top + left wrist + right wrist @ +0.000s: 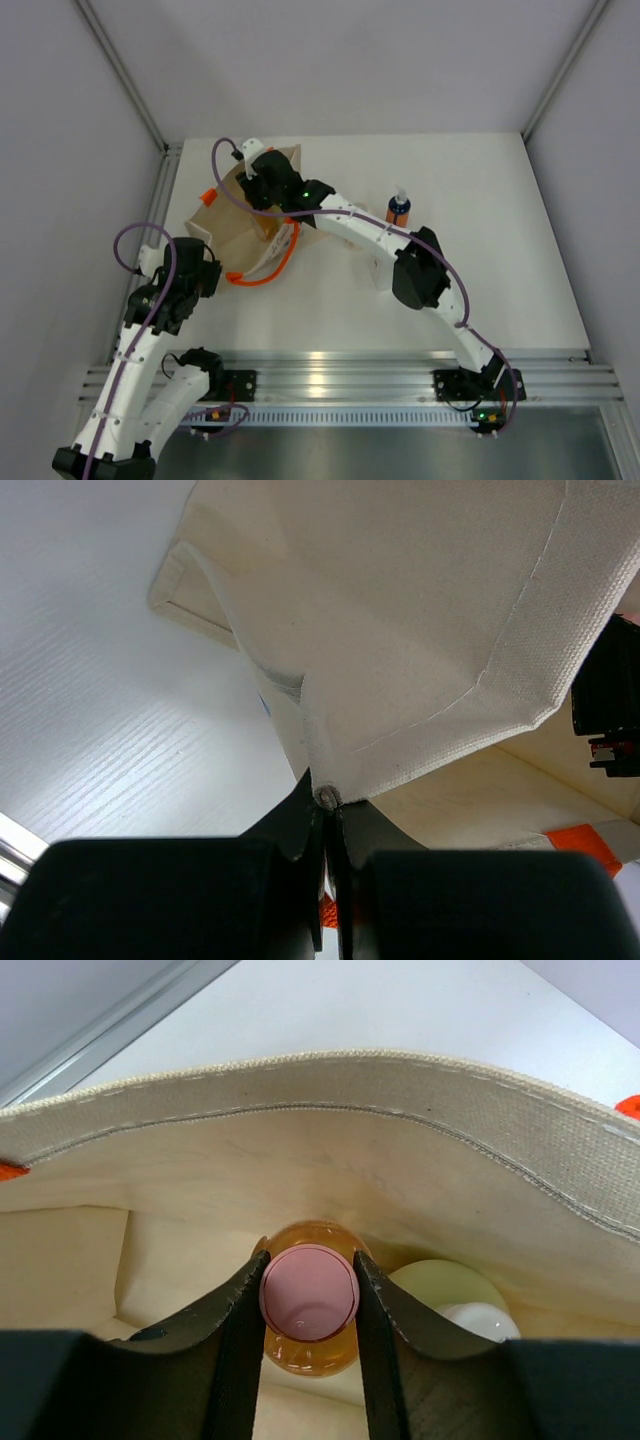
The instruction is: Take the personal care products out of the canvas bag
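A white table (500, 250) stands in a booth of plain pale-grey panels: a back wall (350, 60) and side walls (50, 150). Slanting aluminium posts (120, 70) mark the back corners. A ribbed aluminium rail (350, 372) runs along the table's near edge, glinting under even, soft light.

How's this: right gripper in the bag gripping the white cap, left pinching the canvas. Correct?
No. Right wrist view: the right gripper grips the pink cap of the peach bottle, not the white cap beside it. Left gripper pinches the canvas bag.
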`<state>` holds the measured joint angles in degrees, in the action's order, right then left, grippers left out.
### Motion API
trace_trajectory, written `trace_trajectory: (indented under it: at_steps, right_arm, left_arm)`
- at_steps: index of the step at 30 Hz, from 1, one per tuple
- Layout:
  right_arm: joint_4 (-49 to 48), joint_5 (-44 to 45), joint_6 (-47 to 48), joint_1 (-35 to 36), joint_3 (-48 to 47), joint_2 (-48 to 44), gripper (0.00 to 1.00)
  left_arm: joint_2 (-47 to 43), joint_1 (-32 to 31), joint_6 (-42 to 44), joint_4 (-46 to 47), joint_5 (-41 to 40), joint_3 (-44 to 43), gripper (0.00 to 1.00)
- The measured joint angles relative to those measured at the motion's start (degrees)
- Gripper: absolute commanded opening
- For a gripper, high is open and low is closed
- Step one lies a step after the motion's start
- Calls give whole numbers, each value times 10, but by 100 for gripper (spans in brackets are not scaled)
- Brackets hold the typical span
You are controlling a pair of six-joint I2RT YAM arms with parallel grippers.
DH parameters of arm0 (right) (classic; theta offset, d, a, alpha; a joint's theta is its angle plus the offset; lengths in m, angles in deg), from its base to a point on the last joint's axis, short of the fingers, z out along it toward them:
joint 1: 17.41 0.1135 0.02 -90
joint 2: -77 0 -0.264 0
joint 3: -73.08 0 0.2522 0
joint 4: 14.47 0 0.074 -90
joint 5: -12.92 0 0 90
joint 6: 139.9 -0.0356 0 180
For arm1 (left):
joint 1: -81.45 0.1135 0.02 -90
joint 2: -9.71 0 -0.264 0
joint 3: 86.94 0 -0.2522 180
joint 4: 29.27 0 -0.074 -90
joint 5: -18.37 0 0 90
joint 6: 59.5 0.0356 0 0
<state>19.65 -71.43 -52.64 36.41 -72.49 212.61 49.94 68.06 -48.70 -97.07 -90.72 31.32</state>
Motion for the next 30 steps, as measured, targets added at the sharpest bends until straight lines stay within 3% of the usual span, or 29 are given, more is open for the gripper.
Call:
trace_trajectory:
  at_steps: [3, 4, 20, 30]
  right_arm:
    - [-3, 0, 6, 0, 0, 0, 14]
    - [-3, -2, 7, -1, 0, 0, 0]
    - [-14, -38, 52, 6, 31, -22, 0]
    - [11, -59, 63, 18, 66, -119, 0]
  left_arm:
    - [0, 0, 1, 0, 0, 0, 0]
    - [0, 0, 2, 0, 0, 0, 0]
    - [0, 0, 4, 0, 0, 0, 0]
    - [-4, 0, 5, 0, 0, 0, 0]
